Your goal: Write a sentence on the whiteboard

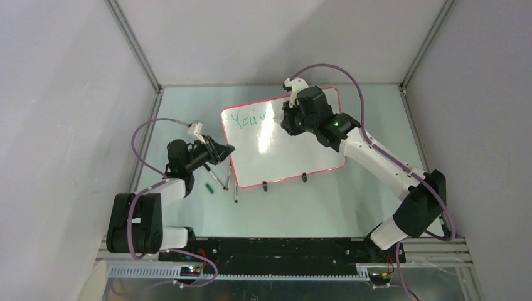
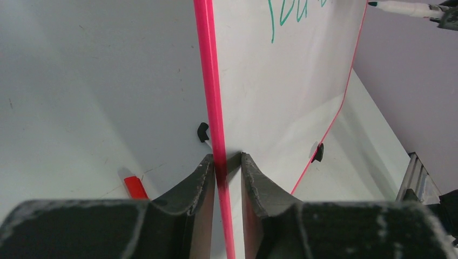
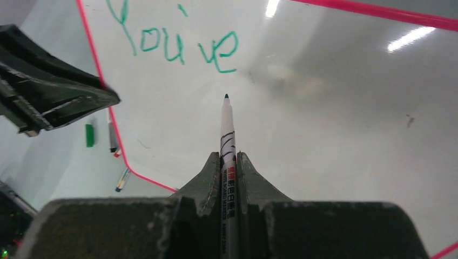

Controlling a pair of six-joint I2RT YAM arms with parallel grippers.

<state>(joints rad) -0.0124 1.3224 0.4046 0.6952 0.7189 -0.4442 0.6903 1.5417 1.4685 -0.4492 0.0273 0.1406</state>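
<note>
The whiteboard [image 1: 295,147] stands tilted on the table, white with a pink rim [image 2: 208,81]. The sentence [image 1: 248,119] reads "You've" in teal near its top left corner, and also shows in the right wrist view [image 3: 178,46] and partly in the left wrist view [image 2: 291,13]. My left gripper [image 1: 229,150] is shut on the board's left edge [image 2: 227,159]. My right gripper [image 1: 285,122] is shut on a white marker [image 3: 227,129]. The marker's tip points at the board just below the "ve". I cannot tell if it touches.
Two black clip feet [image 1: 265,185] [image 1: 304,177] sit on the board's near edge. A green cap [image 1: 210,187] and two loose pens [image 1: 226,182] [image 1: 236,191] lie on the table left of the board. A red cap [image 2: 135,187] lies beside my left fingers. Enclosure walls surround the table.
</note>
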